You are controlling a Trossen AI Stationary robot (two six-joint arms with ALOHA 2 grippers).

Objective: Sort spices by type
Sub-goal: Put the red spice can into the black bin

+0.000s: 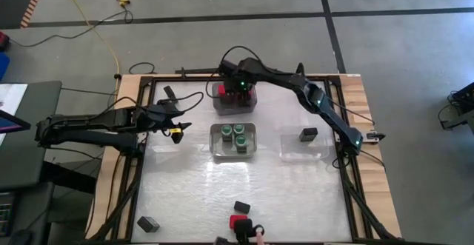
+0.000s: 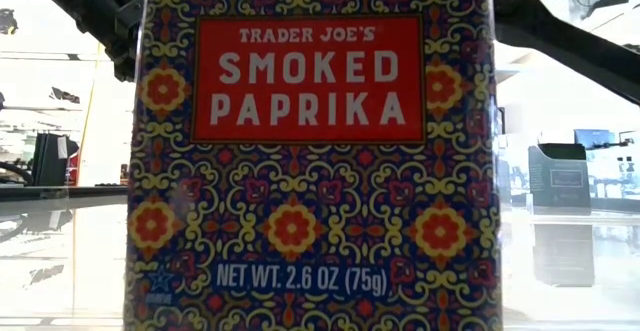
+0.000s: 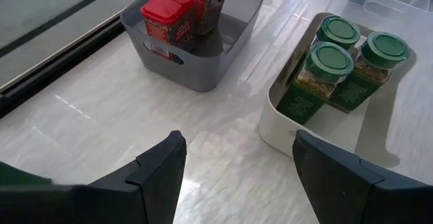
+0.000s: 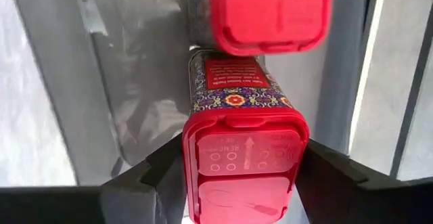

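Note:
My right gripper (image 1: 238,89) reaches down into the grey bin (image 1: 222,108) at the far middle, shut on a red-topped spice tin (image 4: 247,176). Another red-topped tin (image 4: 270,14) stands in the bin just beyond it, and both show in the left wrist view. The middle bin (image 1: 216,150) holds three green-lidded jars (image 1: 238,137). A dark tin (image 1: 308,134) sits in the clear bin at the right. My left gripper (image 1: 176,129) hovers open at the table's left, nothing between its fingers. My right gripper pinches the red-topped tin between its two fingers, one on each side of the red lid (image 4: 193,156). The fingers come from above, pointing steeply down. The tin hangs upright, lid up, inside the grey bin. I cannot tell if its base touches the bin's floor.
Near the front edge lie two dark tins (image 1: 148,223) (image 1: 242,207) and a red-topped paprika tin (image 1: 238,221), which fills the low view (image 2: 310,151). A small dark object (image 1: 170,93) lies at the far left. Bare tabletop spreads between the bins and the front edge.

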